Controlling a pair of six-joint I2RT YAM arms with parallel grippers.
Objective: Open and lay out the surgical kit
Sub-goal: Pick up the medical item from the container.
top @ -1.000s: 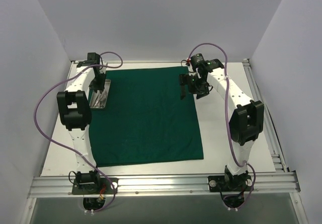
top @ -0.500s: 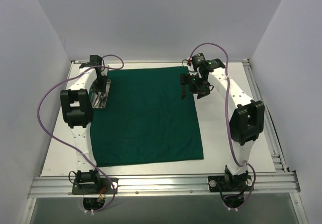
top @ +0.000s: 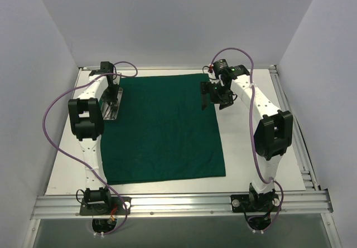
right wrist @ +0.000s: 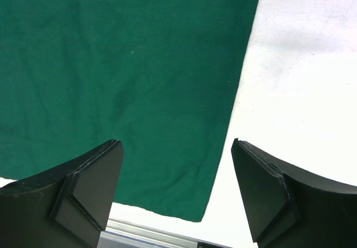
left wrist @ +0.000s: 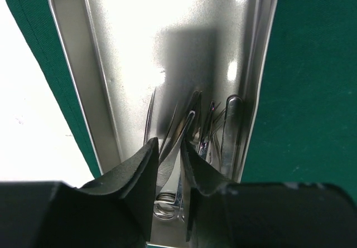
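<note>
The dark green cloth [top: 162, 131] lies spread flat on the table. The shiny metal tray [top: 109, 112] rests on its far left edge. In the left wrist view the tray [left wrist: 128, 36] holds several slim steel instruments bunched at its near end, among them a ring handle [left wrist: 165, 202]. My left gripper [left wrist: 170, 145] reaches down into the tray, and its jaws are closing around the steel instruments [left wrist: 168, 170]. My right gripper [top: 207, 97] hangs open and empty above the cloth's far right edge [right wrist: 111, 64].
White table surface [right wrist: 301, 92] lies to the right of the cloth. An aluminium rail [top: 178, 203] runs along the near edge with both arm bases. White walls enclose the table on the left, right and back.
My left arm has moved slightly down into the tray. The right arm has barely moved, and the cloth and tray lie as before.
</note>
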